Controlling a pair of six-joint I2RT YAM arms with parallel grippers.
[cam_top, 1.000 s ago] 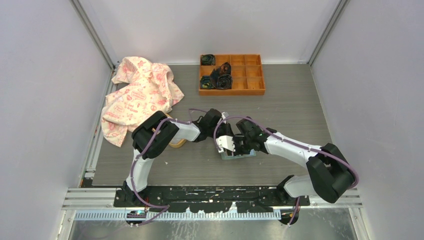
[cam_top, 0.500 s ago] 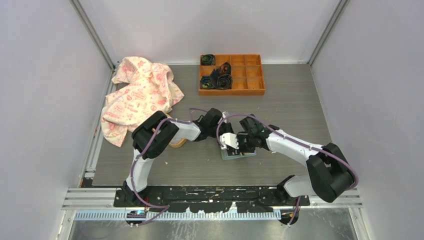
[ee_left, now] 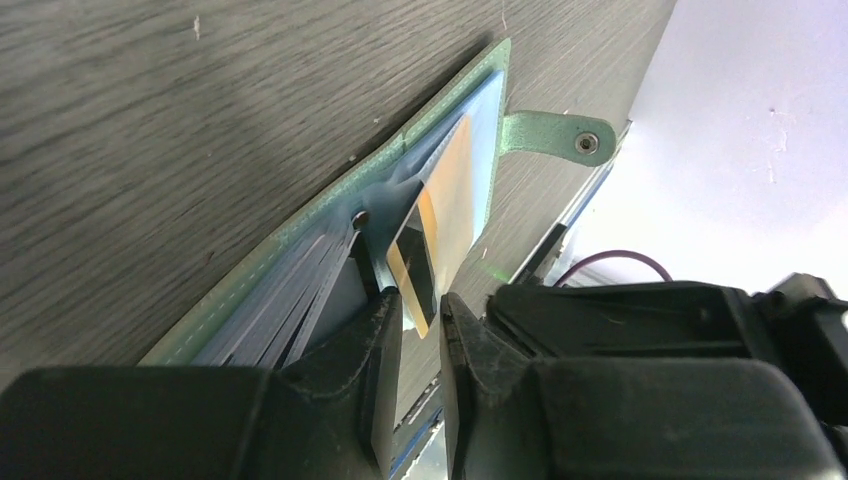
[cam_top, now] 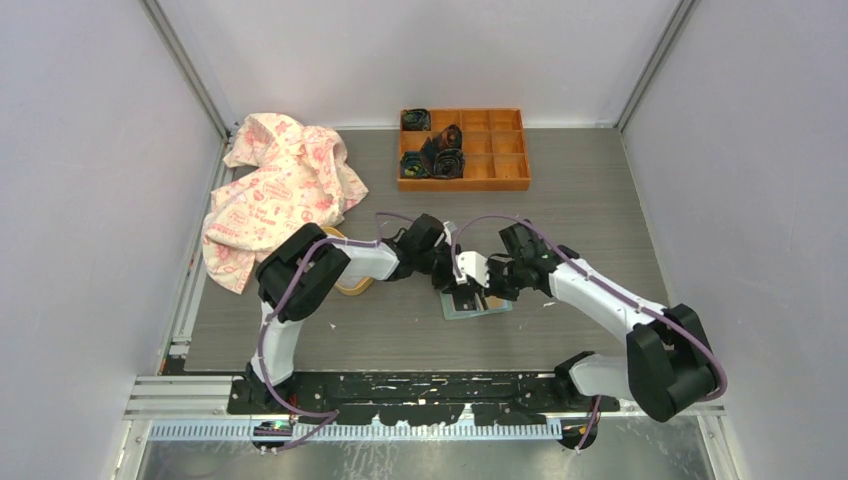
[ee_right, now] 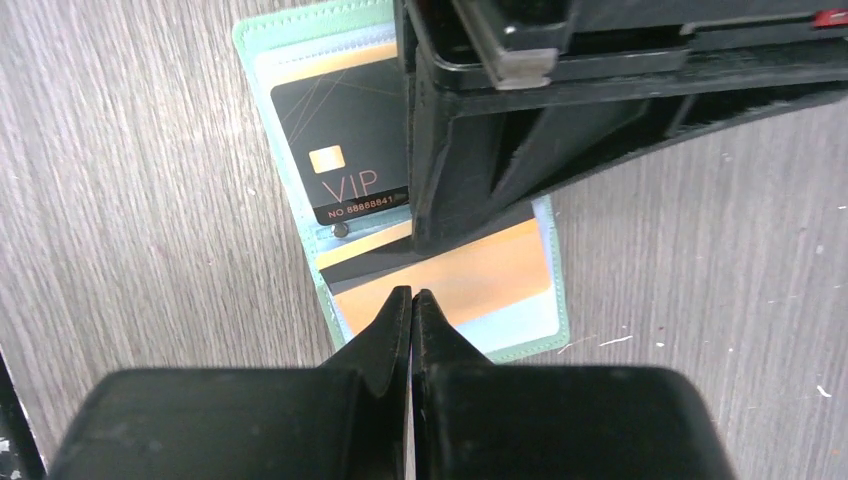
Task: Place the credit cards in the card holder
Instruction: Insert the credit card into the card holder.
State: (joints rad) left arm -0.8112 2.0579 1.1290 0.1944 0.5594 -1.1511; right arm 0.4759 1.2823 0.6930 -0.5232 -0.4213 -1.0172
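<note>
Left gripper (ee_left: 422, 305): fingers a little bit apart, thin edge of orange card (ee_right: 470, 280) in gap, gap wider than card. Right gripper (ee_right: 411, 298): pinched tight, holds nothing, tips over same card. Card holder (ee_right: 300, 18) lies flat, spread out, middle of top view, under both grippers. Black VIP card (ee_right: 340, 150) on its upper half in right wrist view.
Grey wood-look table (cam_top: 600, 200); pale walls (cam_top: 90, 200) on three sides. Wide stretch of table at right of frame. Pink cloth (cam_top: 280, 190) upper left, touching left edge. Orange tray (cam_top: 465, 184) top middle, by back wall.
</note>
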